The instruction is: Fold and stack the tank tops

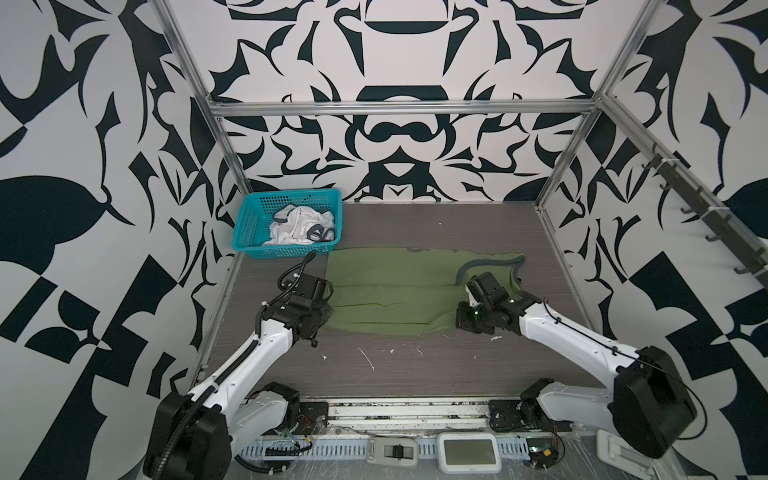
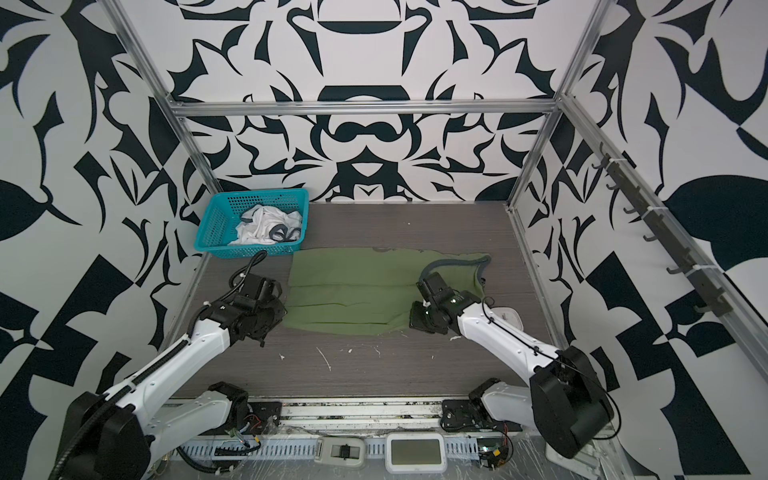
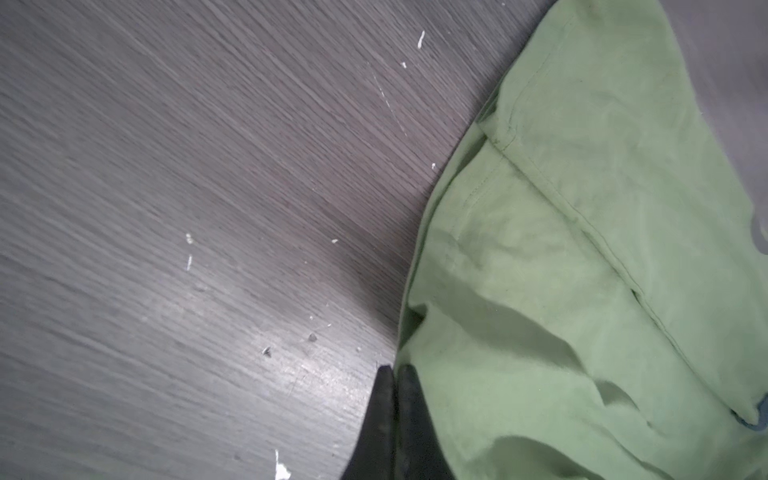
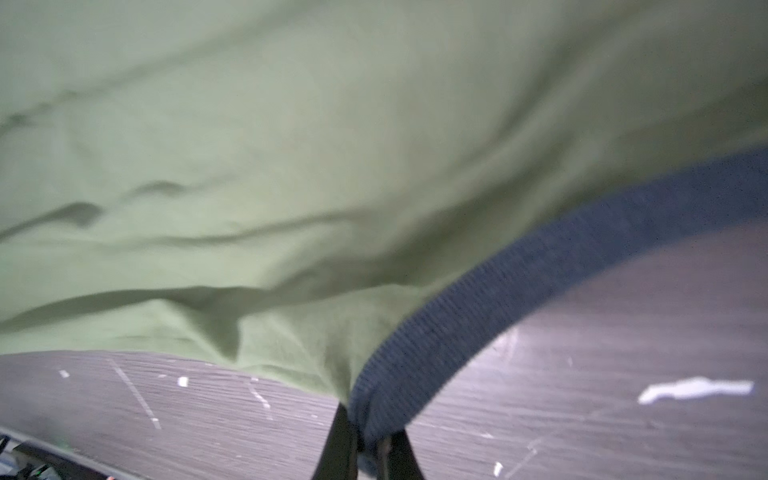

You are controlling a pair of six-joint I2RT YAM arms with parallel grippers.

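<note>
As both end effectors pinch it, olive tank top wrinkles.

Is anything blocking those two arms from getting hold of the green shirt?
Nothing visible does. The left tool is shut on the edge of the green tank top, and the right tool is shut on its grey-blue trim.

In both top views: table bare along the lower strip and upper right, free to pass. Green tank top covers the middle. Teal basket blocks the upper left corner, white tank top heaped inside. Left arm and right arm take up the sides.
</note>
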